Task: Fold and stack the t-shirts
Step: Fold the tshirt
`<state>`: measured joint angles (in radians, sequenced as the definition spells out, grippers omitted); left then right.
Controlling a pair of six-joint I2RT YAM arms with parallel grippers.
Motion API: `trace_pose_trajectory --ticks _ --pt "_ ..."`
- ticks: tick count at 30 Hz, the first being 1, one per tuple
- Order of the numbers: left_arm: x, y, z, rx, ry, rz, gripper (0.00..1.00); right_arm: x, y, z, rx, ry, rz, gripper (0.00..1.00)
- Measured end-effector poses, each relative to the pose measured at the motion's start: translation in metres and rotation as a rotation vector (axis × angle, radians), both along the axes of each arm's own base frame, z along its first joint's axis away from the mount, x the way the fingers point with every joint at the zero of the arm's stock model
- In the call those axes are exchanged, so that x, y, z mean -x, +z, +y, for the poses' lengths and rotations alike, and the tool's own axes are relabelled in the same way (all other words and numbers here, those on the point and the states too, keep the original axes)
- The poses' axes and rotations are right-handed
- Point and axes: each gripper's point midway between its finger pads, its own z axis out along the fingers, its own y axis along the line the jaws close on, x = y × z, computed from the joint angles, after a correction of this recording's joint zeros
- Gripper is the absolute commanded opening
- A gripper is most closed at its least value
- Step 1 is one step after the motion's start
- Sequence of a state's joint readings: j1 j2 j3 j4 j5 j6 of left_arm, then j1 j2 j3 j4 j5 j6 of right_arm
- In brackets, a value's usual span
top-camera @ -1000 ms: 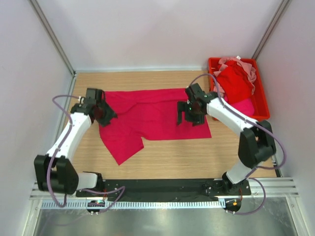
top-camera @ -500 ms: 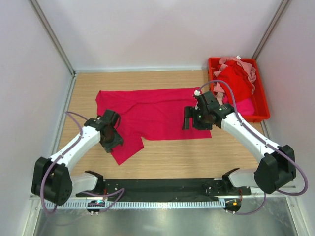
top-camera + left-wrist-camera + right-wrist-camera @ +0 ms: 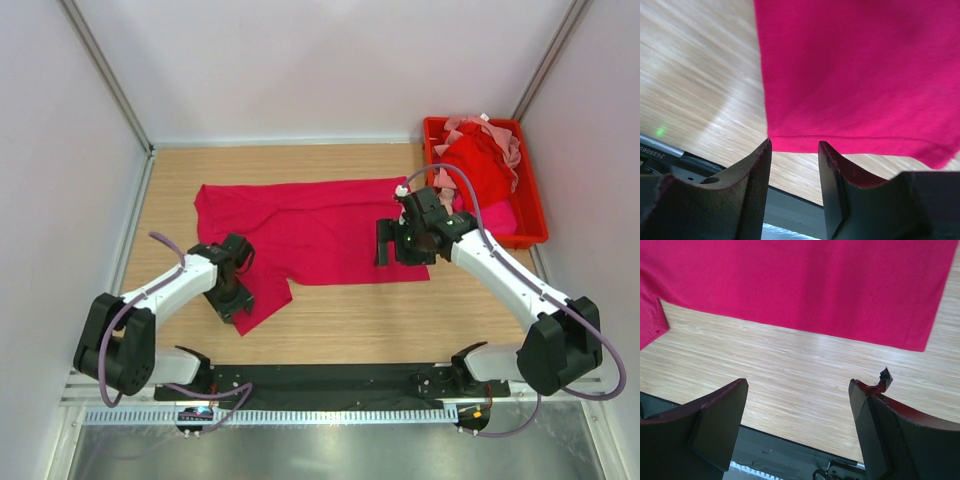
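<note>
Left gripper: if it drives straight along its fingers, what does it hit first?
Probably the hemmed edge of the spread crimson-magenta cloth t-shirt, just ahead of the left gripper; height unclear.

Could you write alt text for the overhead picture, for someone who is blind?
Seen from above, a crimson t-shirt lies spread on a wooden table. A robot's left gripper hovers open over its near-left corner, the right gripper open over its near-right corner; a red bin at far right holds more shirts.
</note>
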<state>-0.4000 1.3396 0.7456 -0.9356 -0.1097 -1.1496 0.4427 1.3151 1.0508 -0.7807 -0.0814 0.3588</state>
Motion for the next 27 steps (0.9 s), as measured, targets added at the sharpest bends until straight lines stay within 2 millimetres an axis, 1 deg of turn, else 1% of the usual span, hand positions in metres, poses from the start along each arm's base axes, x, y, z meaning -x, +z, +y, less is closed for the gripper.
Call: trace_pose_trajectory --ticks 3,6,11,14,15,17,18,19,20,22,25,27 --pt "0.007 -0.005 0.003 -0.007 0.004 0.021 0.47 -0.001 0.0 -0.008 0.004 -0.014 0.006 0.89" --pt "0.01 -0.008 0.004 -0.01 0.006 0.029 0.47 -0.004 0.001 -0.016 0.007 -0.036 0.004 0.89" --pt "0.019 -0.017 0.007 -0.014 0.004 0.049 0.47 -0.008 0.002 -0.023 0.0 -0.064 -0.001 0.89" --pt "0.019 -0.019 0.006 -0.008 0.003 0.044 0.4 -0.009 0.0 -0.027 -0.001 -0.083 0.007 0.9" --pt "0.018 -0.019 0.005 -0.004 0.003 0.04 0.33 -0.009 0.0 -0.028 -0.002 -0.09 0.008 0.9" --pt "0.015 -0.02 0.002 0.01 0.004 0.03 0.26 -0.01 0.0 -0.03 -0.004 -0.104 0.011 0.89" --pt "0.014 -0.02 0.001 0.015 0.003 0.024 0.17 -0.01 -0.001 -0.031 -0.005 -0.115 0.013 0.89" --pt "0.012 -0.02 0.0 0.019 0.003 0.018 0.13 -0.01 -0.002 -0.032 -0.002 -0.124 0.02 0.87" --pt "0.011 -0.02 0.0 0.02 0.001 0.013 0.05 -0.011 -0.005 -0.034 0.004 -0.135 0.032 0.86" --pt "0.009 -0.02 0.0 0.019 0.0 0.007 0.0 -0.01 -0.014 -0.038 0.025 -0.154 0.072 0.85" --pt "0.008 -0.018 0.003 0.007 0.001 -0.008 0.0 -0.009 -0.03 -0.046 0.054 -0.195 0.139 0.82" --pt "0.007 -0.015 0.006 -0.002 0.002 -0.024 0.0 -0.01 -0.035 -0.052 0.058 -0.229 0.157 0.77"
